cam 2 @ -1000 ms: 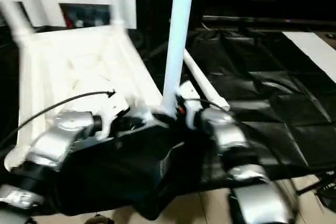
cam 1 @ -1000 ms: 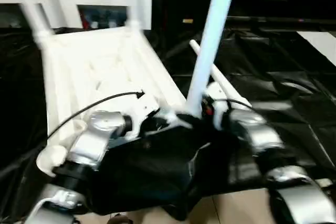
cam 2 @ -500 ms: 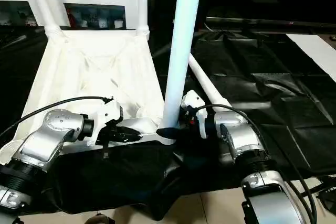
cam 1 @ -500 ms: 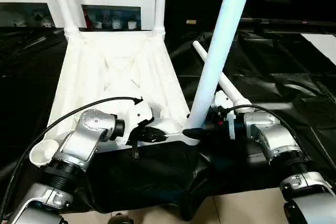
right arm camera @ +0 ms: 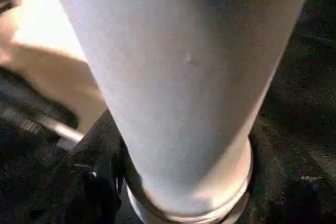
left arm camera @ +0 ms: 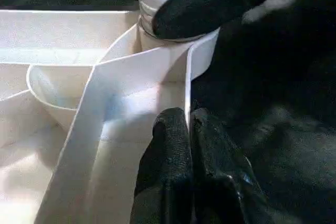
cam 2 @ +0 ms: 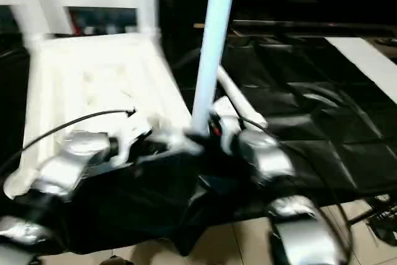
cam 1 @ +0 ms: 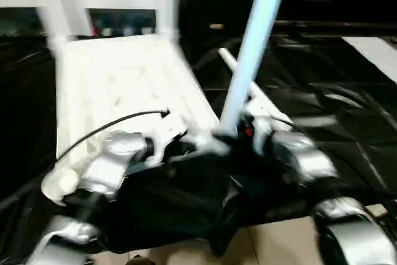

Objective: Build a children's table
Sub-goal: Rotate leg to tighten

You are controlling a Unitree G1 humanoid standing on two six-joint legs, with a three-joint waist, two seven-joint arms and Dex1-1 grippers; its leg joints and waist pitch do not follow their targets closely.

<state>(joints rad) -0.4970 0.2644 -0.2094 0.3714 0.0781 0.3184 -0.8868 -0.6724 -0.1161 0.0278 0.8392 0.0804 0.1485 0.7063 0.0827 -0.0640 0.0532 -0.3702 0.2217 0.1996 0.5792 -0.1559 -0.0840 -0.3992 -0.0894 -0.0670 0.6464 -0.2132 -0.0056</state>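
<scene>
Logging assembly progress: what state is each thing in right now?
Tabletop: upside down, ribbed underside up.
Near leg: upright in a corner socket.
Spare leg: lying on the black sheet.
Left gripper: shut on the tabletop's rim.
Right gripper: on the near leg's base.

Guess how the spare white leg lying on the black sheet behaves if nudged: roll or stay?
The spare leg is a round tube, so it probably rolls. Its taper would likely curve that roll. The wrinkled black sheet may slow it.

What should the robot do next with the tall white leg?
Probably push the leg straight down into the corner socket. It stands upright there with the right gripper at its base, while the left gripper pinches the tabletop's edge, steadying it.
</scene>
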